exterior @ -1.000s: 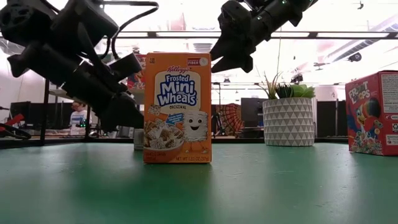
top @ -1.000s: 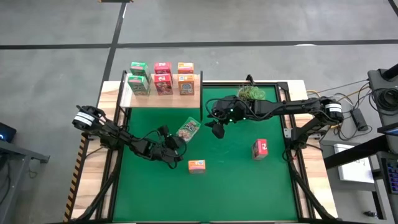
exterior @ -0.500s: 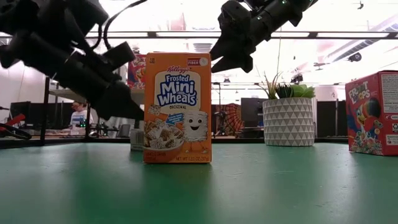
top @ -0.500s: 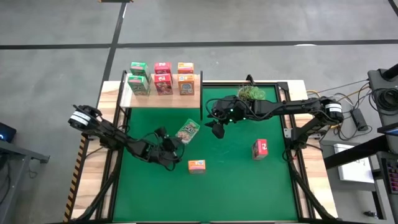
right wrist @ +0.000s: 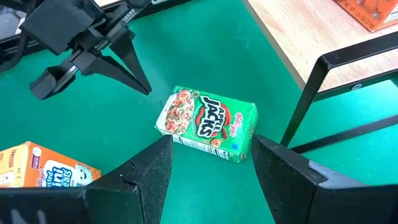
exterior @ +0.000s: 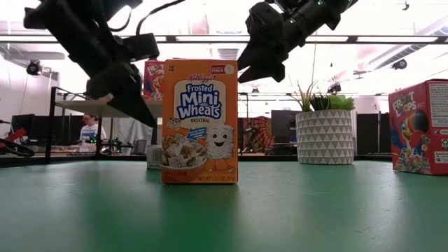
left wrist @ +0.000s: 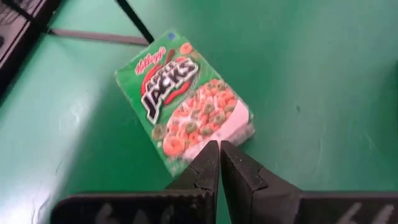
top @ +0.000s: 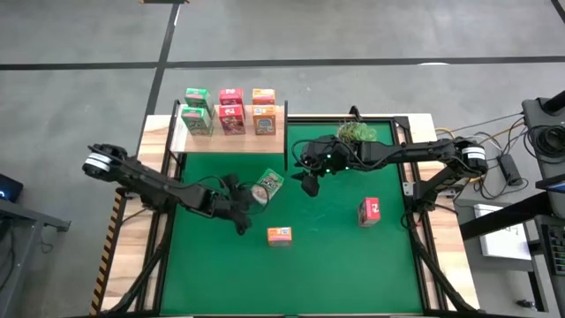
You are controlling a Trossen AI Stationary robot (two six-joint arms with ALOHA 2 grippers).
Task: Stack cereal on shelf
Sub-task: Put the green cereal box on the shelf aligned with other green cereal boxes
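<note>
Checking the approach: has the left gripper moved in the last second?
Yes. In the low view the left gripper, fingers shut, has shifted up and away from the standing orange cereal box, toward the lying green cereal box.

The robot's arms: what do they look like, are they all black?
Mostly. Both are dark, slim, jointed arms with a white band near the base and black cables looped alongside. The left gripper ends in two tapered black fingers; the right gripper has two broad dark fingers. Small green lights glow on the right arm's wrist.
</note>
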